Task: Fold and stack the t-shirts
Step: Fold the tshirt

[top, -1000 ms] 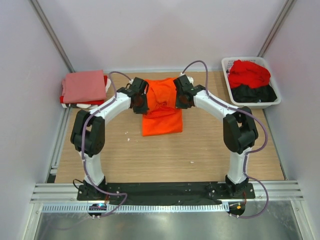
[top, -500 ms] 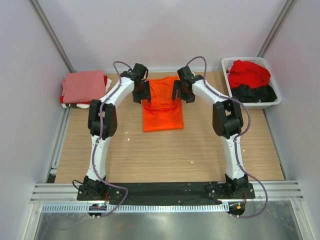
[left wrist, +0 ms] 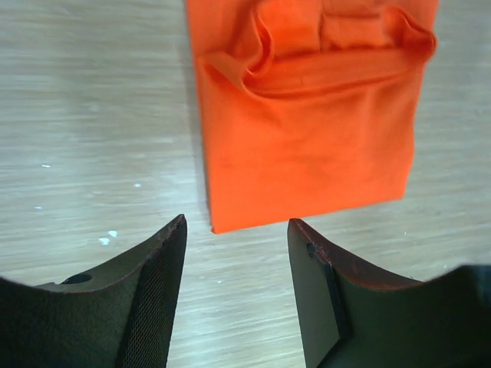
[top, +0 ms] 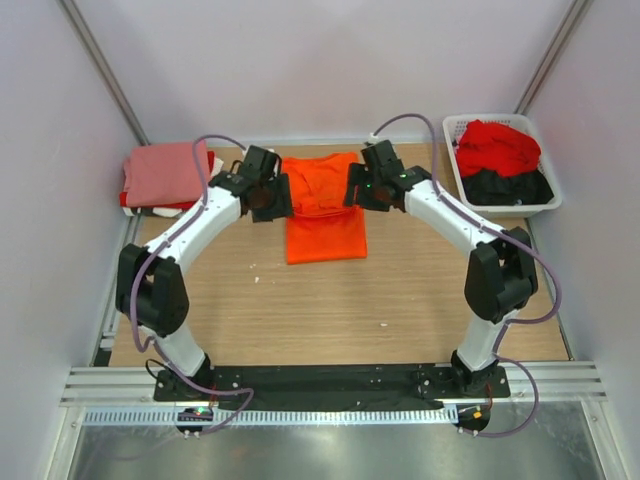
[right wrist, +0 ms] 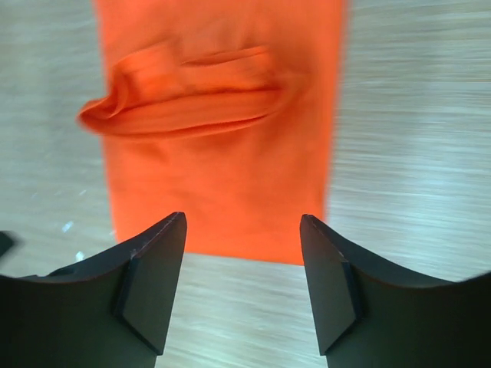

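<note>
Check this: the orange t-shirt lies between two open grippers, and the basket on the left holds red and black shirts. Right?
No: the basket sits on the right, as the top external view shows. The orange t-shirt lies between the open left gripper and right gripper, and the basket holds red and black shirts.

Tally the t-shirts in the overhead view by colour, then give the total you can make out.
Orange t-shirt: 1
Salmon-pink t-shirt: 1
Red t-shirts: 2 (the second shows only as an edge in the folded pile)
White t-shirt: 1 (edge only)
Black t-shirt: 1
Total: 6 that can be made out
</note>
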`<state>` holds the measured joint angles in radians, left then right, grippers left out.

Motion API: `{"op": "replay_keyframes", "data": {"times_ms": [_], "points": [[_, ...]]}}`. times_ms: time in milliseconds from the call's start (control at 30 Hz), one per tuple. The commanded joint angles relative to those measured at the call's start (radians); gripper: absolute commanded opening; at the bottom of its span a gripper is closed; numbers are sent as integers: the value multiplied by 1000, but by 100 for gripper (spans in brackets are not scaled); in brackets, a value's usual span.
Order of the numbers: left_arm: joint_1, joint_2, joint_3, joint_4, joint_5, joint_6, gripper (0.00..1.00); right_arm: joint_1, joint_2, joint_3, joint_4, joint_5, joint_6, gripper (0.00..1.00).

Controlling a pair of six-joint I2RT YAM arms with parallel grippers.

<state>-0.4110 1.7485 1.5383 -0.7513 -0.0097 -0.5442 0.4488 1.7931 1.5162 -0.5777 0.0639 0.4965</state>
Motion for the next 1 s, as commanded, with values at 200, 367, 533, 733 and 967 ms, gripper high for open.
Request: {"op": "replay_keyframes", "data": {"times_ms": [200,367,533,733,967], "points": [[-176,-159,-346,216,-56,-114,53,157,270,181,0,-116,1,58],[-193,-338,-373,34,-148,-77,56,156,373,301,-37,-81,-29,57],[-192,-532,-333,-144,-263,15,61,124,517,539,-135,-68,-65,58],[-192,-667,-437,-160,-291,-20,66,55,722,901,-232,-27,-61,61],[-192,-715,-612,45,-190,-141,66,18,473,498,-31,2,-64,69]]}}
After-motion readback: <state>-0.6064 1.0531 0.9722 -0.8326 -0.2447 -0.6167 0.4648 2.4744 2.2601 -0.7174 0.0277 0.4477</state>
